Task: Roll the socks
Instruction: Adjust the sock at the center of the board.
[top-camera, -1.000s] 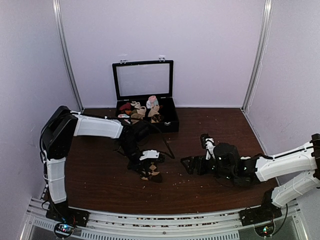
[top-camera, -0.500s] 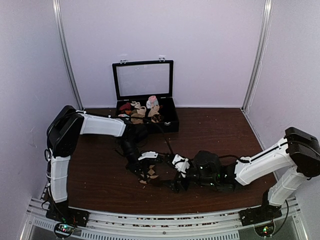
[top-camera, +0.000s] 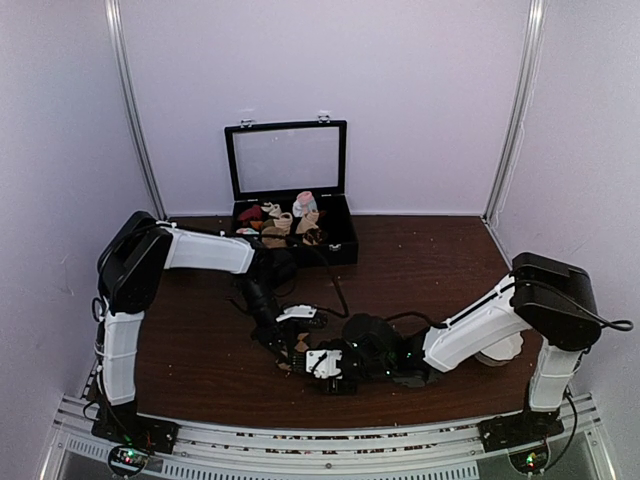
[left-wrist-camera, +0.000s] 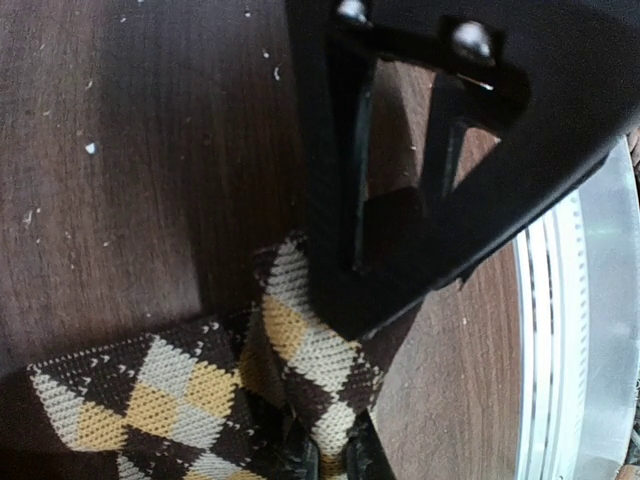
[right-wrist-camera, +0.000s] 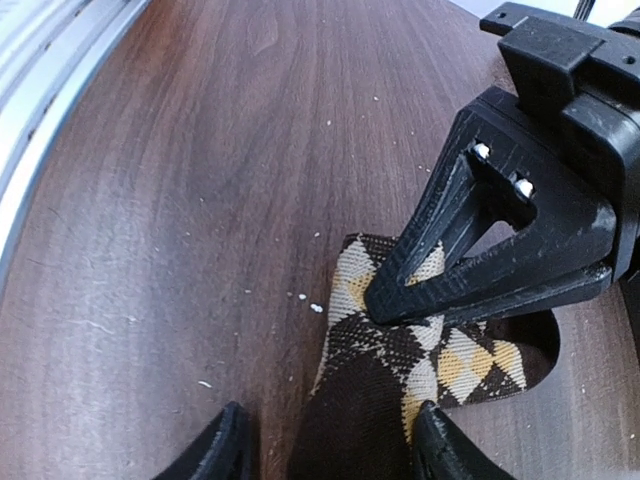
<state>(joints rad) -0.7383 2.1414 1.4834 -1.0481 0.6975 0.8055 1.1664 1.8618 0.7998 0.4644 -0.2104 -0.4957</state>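
Right end effector (right-wrist-camera: 332, 452) reached the socks (right-wrist-camera: 385, 365); case (top-camera: 343, 248) holds sock rolls (top-camera: 285, 219).

The left end effector (right-wrist-camera: 385, 300) pinches the brown argyle socks (right-wrist-camera: 400, 365) on the crumb-flecked wooden counter (right-wrist-camera: 180, 200); the right end effector (right-wrist-camera: 330, 455) straddles the fabric's near end, fingers (right-wrist-camera: 225, 452) apart.

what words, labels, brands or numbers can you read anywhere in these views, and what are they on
None: no readable word, number, brand or sign shows in any view.
The argyle socks carry only a diamond pattern.
The black case shows no lettering.
The lit spot by the left arm's base is too small to read.
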